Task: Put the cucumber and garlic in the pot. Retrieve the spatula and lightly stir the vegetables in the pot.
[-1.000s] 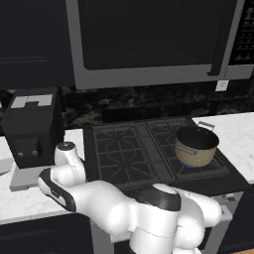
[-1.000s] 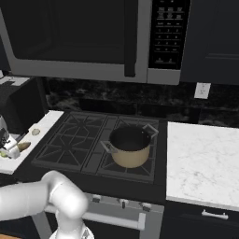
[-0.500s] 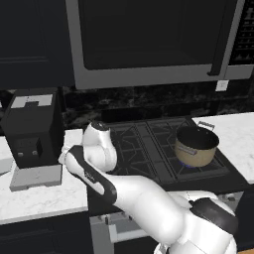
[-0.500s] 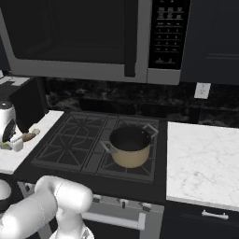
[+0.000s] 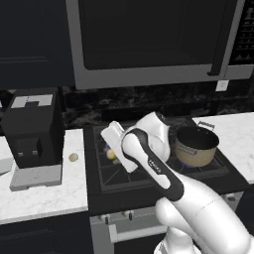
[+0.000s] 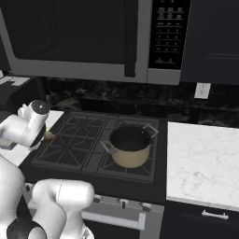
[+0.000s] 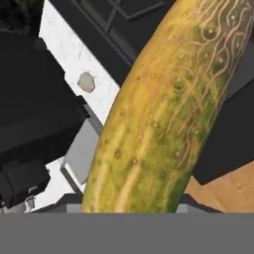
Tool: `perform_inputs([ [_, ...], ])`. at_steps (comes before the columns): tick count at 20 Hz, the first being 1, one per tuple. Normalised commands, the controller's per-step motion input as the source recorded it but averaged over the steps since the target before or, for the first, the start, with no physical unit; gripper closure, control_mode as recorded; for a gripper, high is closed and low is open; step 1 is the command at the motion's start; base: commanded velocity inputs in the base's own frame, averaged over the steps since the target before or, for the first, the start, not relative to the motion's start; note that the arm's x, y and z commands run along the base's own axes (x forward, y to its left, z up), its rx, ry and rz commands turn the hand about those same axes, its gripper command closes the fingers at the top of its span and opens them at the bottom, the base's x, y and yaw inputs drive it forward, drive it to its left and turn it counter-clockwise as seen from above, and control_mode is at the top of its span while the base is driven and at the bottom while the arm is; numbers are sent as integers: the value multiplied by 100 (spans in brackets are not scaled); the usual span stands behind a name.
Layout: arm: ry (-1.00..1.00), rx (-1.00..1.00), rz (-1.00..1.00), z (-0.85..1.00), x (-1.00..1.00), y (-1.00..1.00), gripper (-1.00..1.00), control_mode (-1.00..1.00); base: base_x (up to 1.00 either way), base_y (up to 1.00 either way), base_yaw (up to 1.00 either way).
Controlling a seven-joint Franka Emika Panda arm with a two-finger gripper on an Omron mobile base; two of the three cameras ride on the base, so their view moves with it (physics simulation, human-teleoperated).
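- The cucumber [image 7: 163, 114] takes up most of the hand view, very close to the camera. Its skin is yellow-green with darker green mottling toward the lower end. It runs from the bottom of that view up to the top right.
- The gripper's fingertips are hidden behind the cucumber in the hand view, so I cannot tell how far the jaws are open. The cucumber sits right against the hand, which fits with it being held, but the contact itself is not visible.
- In the left base view a small yellow piece of the cucumber [image 5: 111, 154] shows just beside the white hand, above the left part of the stove [image 5: 124, 171].
- In the right base view the hand end of the arm [image 6: 28, 126] is over the left edge of the stove [image 6: 88, 144], well apart from the pot.
- The garlic [image 5: 73, 157] lies on the white counter [image 5: 44, 196], between the stove and the black coffee machine [image 5: 34, 126]. In the hand view the garlic [image 7: 86, 82] is a small pale lump on the same counter.
- The pot [image 5: 195, 146] stands upright on the right side of the stove. Its walls are cream-tan and its inside is dark. In the right base view the pot [image 6: 129, 146] is on a front burner, near the white counter [image 6: 205, 163] on the right.
- A microwave [image 6: 93, 37] hangs above the stove.
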Motion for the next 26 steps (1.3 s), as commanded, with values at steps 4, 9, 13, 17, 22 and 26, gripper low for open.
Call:
perform_inputs([
  [4,12,22,-44,5,0,-100,100,-100,0,0,0],
  [9,6,16,-44,37,0,-100,100,-100,0,0,0],
  [13,0,14,-39,68,0,-100,100,-100,0,0,0],
  [17,0,11,-34,74,0,-96,100,-100,0,0,0],
  [22,3,5,-25,21,4,-99,100,-100,0,0,0],
  [26,-1,0,-9,-16,1,-81,100,-100,0,0,0],
])
